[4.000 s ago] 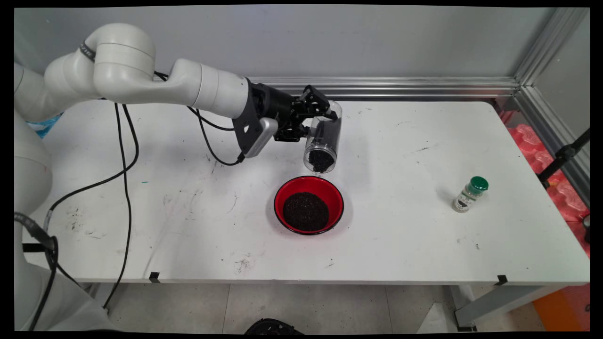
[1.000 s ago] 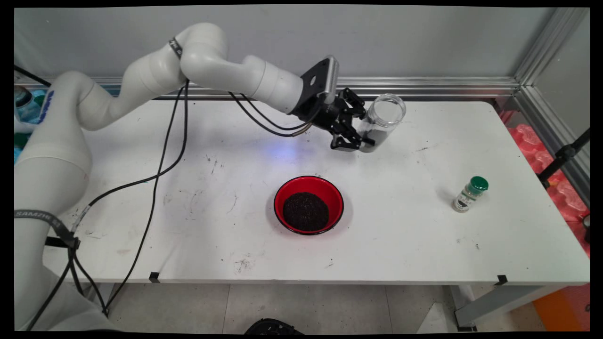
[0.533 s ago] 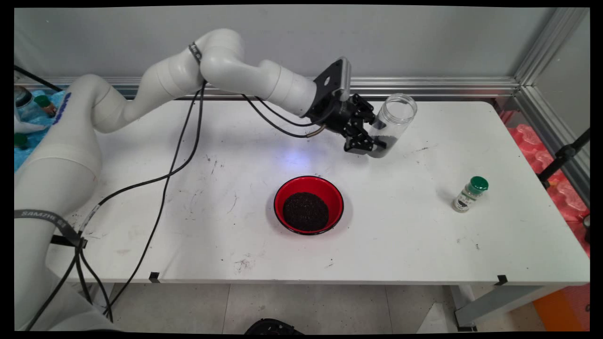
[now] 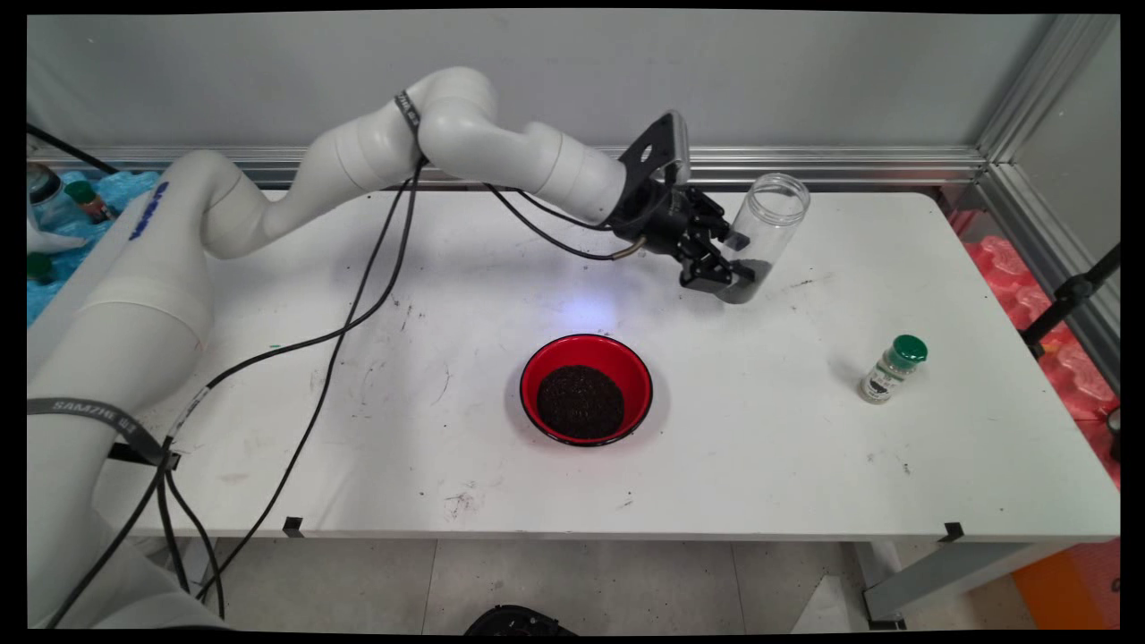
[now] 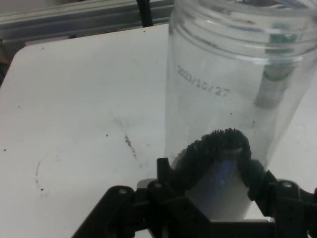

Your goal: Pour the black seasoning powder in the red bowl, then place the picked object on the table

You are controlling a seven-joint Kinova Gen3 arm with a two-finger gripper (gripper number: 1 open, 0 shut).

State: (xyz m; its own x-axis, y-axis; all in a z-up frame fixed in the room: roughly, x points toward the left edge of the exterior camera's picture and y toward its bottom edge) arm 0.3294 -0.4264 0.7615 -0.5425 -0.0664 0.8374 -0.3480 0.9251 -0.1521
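Setting: White tabletop (image 4: 805, 429), scuffed and speckled with dark crumbs, against a plain grey wall with an aluminium rail along the far edge.

Gripper: black two-finger gripper (image 4: 716, 259) on a white arm reaching in from the upper left; its fingers are closed on the lower part of a clear plastic jar.

Held object: clear cylindrical plastic jar (image 4: 765, 237) with a threaded open mouth and no lid. It is nearly upright, mouth uppermost and leaning a little to the right, away from the arm. A small heap of dark granules (image 5: 215, 151) sits at its bottom, level with the fingers; the rest of the jar is empty. A printed date shows on its wall in the hand view.

Jar position: over the far middle-right of the table. Whether its base touches the surface cannot be told.

Nearest neighbour: round red bowl (image 4: 586, 389) filled with the same dark granules, standing on the table nearer the camera and to the left of the jar, apart from it.

Further out: small clear spice bottle with a green cap (image 4: 892, 368), upright, well apart near the table's right end.
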